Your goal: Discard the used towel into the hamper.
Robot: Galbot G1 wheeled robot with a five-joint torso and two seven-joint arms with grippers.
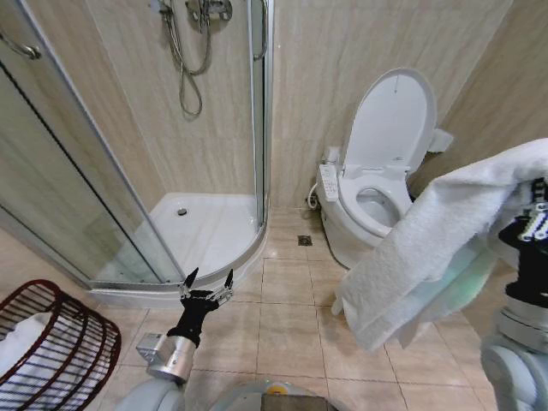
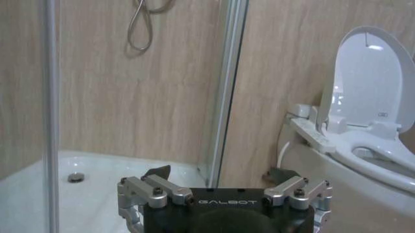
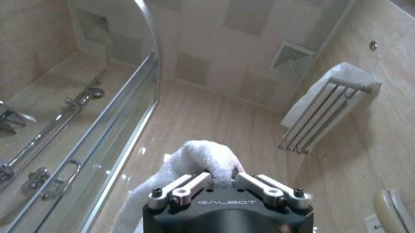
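Head view: bare tiled floor (image 1: 291, 317) lies open between the shower enclosure (image 1: 128, 171) and the toilet (image 1: 377, 180). The hamper (image 1: 51, 347) stands at the floor's near left corner, well apart from the white towel (image 1: 437, 240), which hangs raised on the right from the right tool (image 1: 535, 218). The left tool (image 1: 206, 287) is low near the shower's curved edge, its fingers spread and empty.

Left wrist view: the left tool (image 2: 220, 177) is released, touching nothing.

Right wrist view: the right tool (image 3: 220, 177) is clenched on the towel (image 3: 201, 162).
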